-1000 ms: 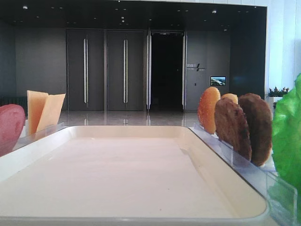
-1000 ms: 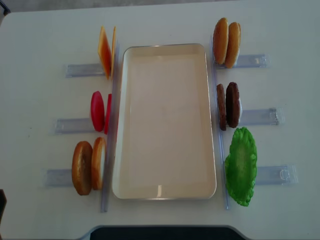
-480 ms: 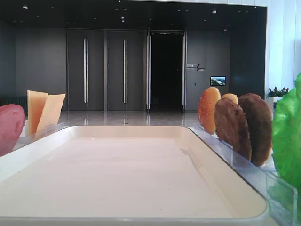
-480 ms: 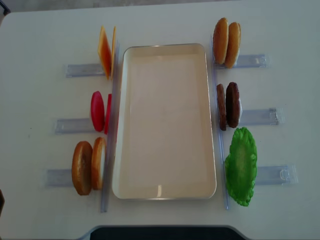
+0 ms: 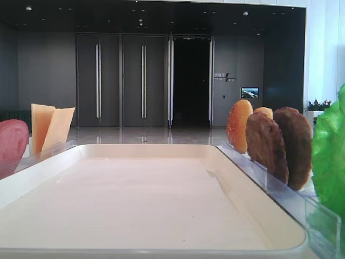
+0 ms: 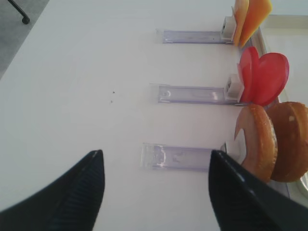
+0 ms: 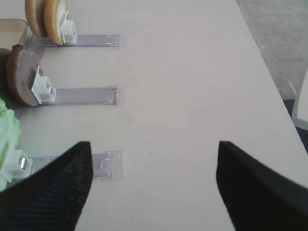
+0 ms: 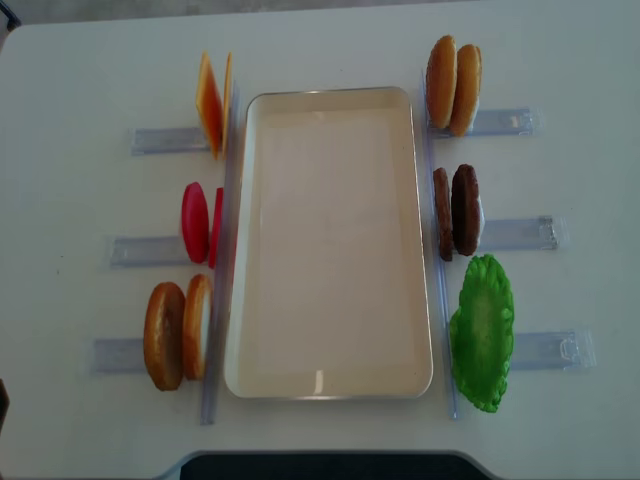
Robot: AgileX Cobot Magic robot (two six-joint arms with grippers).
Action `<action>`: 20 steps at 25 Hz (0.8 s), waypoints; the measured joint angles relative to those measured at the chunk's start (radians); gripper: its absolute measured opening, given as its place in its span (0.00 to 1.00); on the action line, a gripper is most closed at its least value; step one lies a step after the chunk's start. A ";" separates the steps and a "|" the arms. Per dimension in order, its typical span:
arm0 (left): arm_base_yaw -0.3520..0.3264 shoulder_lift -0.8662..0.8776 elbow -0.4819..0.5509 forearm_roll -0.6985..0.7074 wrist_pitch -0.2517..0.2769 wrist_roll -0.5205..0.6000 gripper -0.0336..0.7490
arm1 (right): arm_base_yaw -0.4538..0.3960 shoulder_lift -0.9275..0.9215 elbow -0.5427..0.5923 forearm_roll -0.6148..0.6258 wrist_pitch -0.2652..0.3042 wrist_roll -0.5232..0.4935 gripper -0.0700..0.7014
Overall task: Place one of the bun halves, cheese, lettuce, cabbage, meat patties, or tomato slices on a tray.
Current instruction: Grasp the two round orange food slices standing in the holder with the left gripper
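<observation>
Flanking smooth cream rectangular tray (image 8: 330, 380): grainy patties (image 8: 456, 211), crinkled glossy lettuce (image 8: 482, 333).

Clear plastic racks (image 8: 505, 234) on white table (image 8: 330, 50).

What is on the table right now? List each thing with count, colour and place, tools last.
tray: one, cream-white, centre, nothing on it
cheese: two slices, yellow-orange, upright, far left rack
tomato slices: two, red, middle left rack
bun halves: two near left, two more far right, golden-brown
meat patties: two, dark brown, middle right rack
lettuce: one, green, near right rack
left tool: black, open, holding nothing
right tool: black, open, holding nothing
</observation>
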 joint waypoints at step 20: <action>0.000 0.184 -0.131 -0.001 0.026 -0.003 0.69 | 0.000 0.000 0.000 0.000 0.000 0.000 0.79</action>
